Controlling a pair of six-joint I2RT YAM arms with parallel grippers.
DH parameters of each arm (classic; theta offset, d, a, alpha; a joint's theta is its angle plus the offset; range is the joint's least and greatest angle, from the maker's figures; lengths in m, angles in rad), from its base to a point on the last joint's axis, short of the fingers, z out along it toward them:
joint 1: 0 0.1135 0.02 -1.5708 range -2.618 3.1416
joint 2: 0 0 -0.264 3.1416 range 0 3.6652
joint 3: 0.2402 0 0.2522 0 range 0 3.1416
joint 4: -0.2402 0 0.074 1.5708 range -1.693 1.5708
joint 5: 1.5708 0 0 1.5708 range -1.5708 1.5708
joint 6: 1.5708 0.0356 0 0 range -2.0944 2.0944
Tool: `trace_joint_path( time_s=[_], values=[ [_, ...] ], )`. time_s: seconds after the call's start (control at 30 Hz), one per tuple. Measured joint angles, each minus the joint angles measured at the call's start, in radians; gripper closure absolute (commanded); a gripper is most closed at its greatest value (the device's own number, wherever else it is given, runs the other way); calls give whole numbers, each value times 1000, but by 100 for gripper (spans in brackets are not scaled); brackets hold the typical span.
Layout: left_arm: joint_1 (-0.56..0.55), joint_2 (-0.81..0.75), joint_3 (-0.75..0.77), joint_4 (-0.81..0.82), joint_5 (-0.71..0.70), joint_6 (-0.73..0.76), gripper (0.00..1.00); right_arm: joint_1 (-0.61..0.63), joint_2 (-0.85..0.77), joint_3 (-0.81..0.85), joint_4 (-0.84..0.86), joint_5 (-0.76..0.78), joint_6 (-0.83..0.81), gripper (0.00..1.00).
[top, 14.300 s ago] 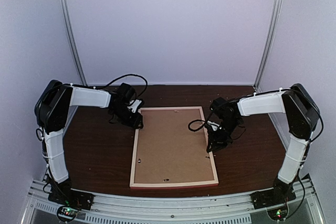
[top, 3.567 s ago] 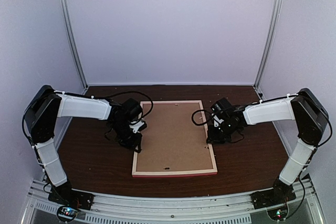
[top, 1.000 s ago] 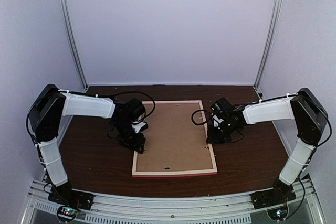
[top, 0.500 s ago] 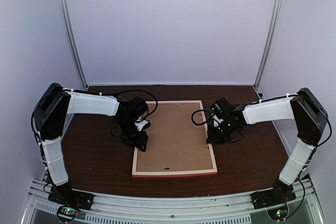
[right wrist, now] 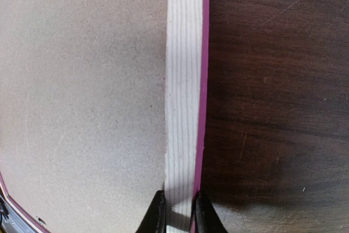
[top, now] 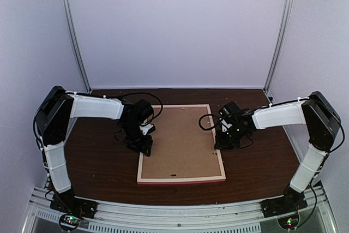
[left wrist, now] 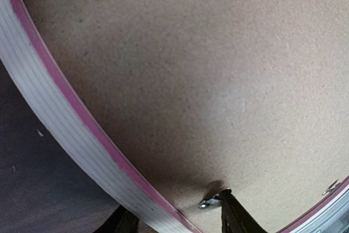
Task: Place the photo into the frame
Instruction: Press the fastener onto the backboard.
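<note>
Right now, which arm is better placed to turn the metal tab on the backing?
Left. The left claw, open, straddles the left rail of the frame, one finger beside the tab on the backing. The right claw is shut on the opposite rail, holding the frame.

We note dark brown wood-grain table (top: 98, 162), rectangular, with fine pale scratches on top showing in right wrist view. Directly on it lies large rectangular picture frame (top: 180, 179), thin pink moulding with pale ribbed back edge. Frame lies flat, back side up, about mid-table, long sides running near to far. Plain brown fibreboard backing board (top: 182, 140) sits inside frame, filling it edge to edge. We see frame well apart from table's left and right edges, its far short side near table's far edge.
</note>
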Motion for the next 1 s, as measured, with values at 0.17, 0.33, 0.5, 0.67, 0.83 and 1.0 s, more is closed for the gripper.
trace_joint_path(
  time_s=[0.17, 0.33, 0.5, 0.67, 0.83, 1.0],
  values=[
    [11, 7, 10, 9, -1, -10, 47, 0, -1, -2, 2, 0, 0, 95],
    [18, 17, 21, 24, -2, -18, 48, 0, -2, -4, 5, 0, 0, 95],
    [23, 21, 26, 23, -5, -26, 54, 0, -5, -9, 11, 0, 0, 95],
    [28, 21, 27, 23, -6, -31, 58, 0, -5, -10, 13, 0, 0, 96],
    [30, 18, 24, 24, -8, -35, 60, 0, -5, -10, 13, 0, 0, 95],
    [32, 4, 2, 46, -8, -37, 61, 0, -5, -10, 12, 0, 0, 95]
  ],
)
